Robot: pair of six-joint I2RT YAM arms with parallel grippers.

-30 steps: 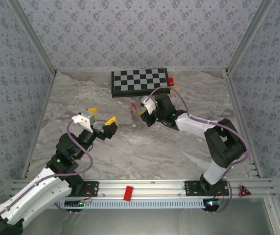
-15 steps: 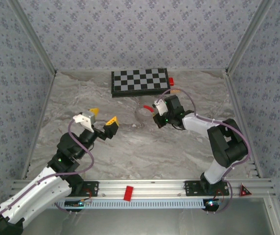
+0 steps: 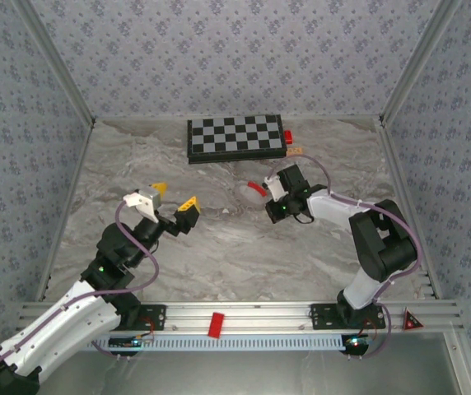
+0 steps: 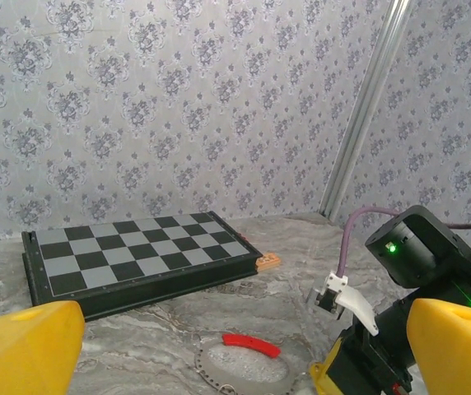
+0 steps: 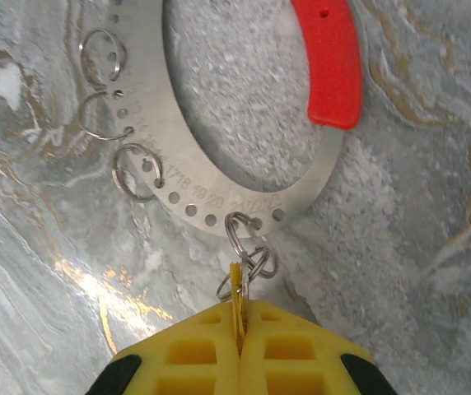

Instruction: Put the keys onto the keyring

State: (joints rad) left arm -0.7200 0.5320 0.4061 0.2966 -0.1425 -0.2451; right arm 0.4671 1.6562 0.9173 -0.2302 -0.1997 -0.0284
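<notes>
While the left gripper point(image 3: 174, 196) hangs wide open well apart, the right gripper point(image 5: 237, 329) pinches the key point(image 5: 236, 288), its length pointing at the keyring point(image 5: 188, 191) lying flat just ahead

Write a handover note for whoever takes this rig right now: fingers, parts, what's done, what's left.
Left gripper: fingers open, holding nothing, well away from the parts.
Right gripper: fingers shut on a thin yellow key, seen edge-on.
Keyring: flat on the table, in front of the chessboard. The key appears linked to a hole in its rim by small split rings.
Done: that key looks attached.
Left: release and check it holds. Three more rings on the rim hang empty.
</notes>
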